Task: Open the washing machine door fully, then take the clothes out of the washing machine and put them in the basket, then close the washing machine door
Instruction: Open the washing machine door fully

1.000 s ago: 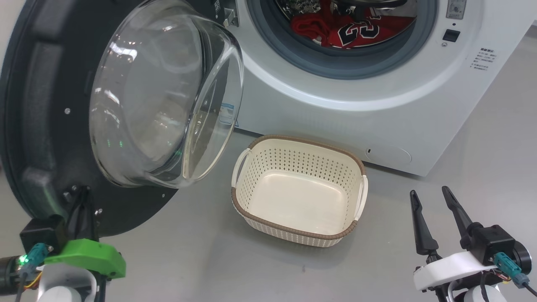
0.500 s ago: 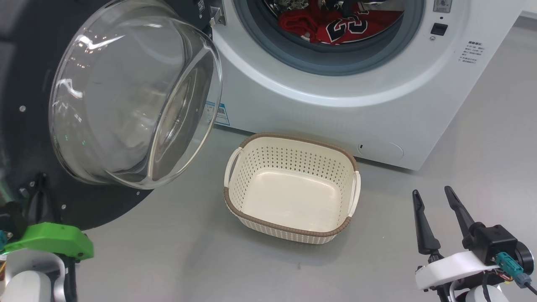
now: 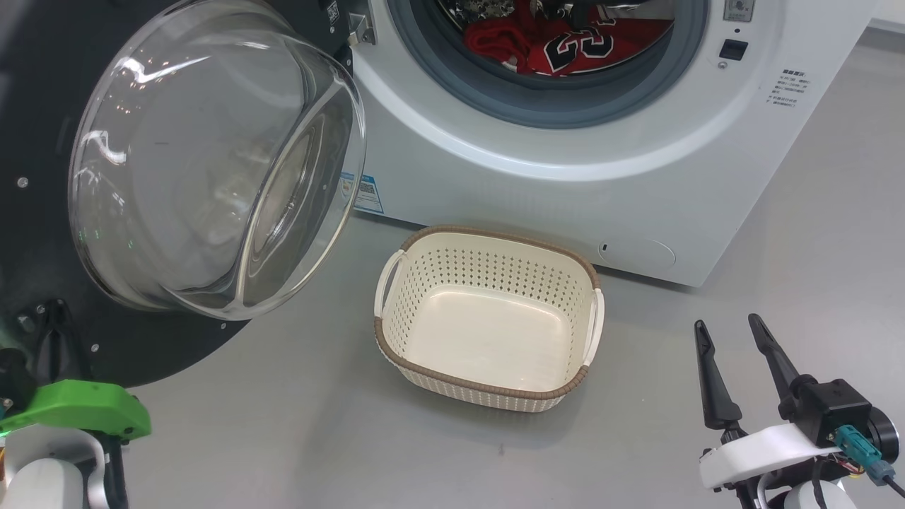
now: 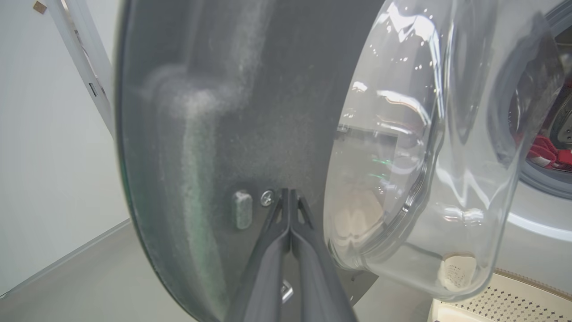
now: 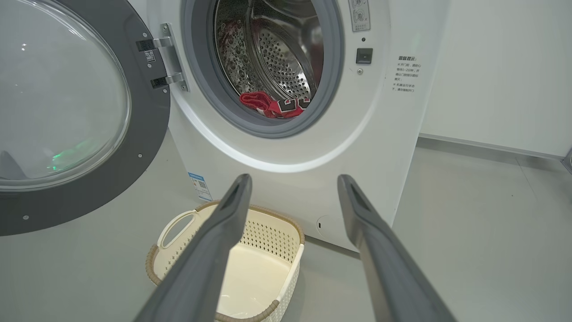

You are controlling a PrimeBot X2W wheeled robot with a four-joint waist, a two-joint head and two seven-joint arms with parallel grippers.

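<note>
The white washing machine (image 3: 636, 177) stands with its washing machine door (image 3: 42, 141) swung out to the left, the clear glass bowl (image 3: 212, 155) bulging toward me. Red clothes (image 3: 565, 46) lie in the steel drum, with black lettering showing. On the floor in front sits the basket (image 3: 488, 233), holding nothing. My left gripper (image 3: 53, 332) is shut, its tips (image 4: 289, 197) against the door's black inner face (image 4: 201, 112) beside a screw. My right gripper (image 3: 725, 324) hangs open at the lower right, well away from the basket (image 5: 268, 237) and the clothes (image 5: 268, 105).
Grey floor surrounds the basket. The door's hinge (image 5: 165, 62) sits on the left of the drum opening. A pale wall (image 5: 491, 67) runs to the right of the machine, with open floor before it.
The door has swung further open to the left and my left gripper has gone left with it. The head view has shifted slightly. My right gripper has not moved.
</note>
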